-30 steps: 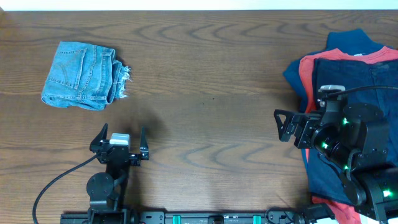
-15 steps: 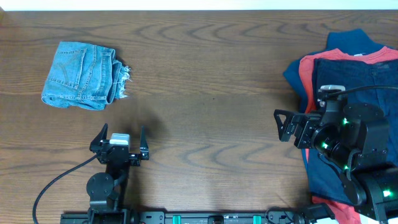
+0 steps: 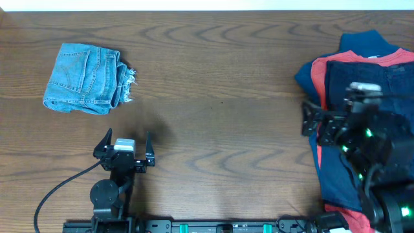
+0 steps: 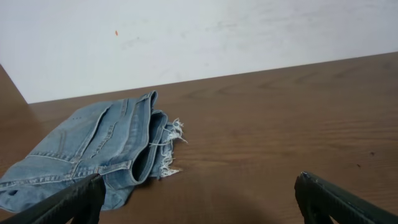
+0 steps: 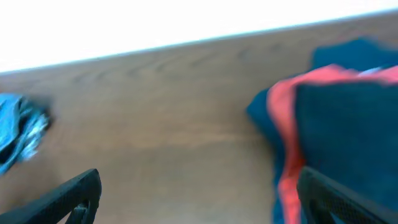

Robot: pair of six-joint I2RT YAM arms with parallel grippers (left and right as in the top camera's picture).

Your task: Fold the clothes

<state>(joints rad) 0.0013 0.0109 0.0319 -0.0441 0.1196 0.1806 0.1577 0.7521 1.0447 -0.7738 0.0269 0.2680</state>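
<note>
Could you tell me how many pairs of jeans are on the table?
1: the jeans lie folded at the far left of the table; the pile of dark and red clothes at the right might hide another.

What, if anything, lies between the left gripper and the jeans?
Nothing visible. Only bare wooden table separates the open left gripper from the jeans, which lie folded ahead of it and to its left. The pile of navy and red garments sits far off on the right side.

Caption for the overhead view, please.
Folded jeans lie far left; left tool open nearby, right tool open at the navy-and-red pile.
</note>
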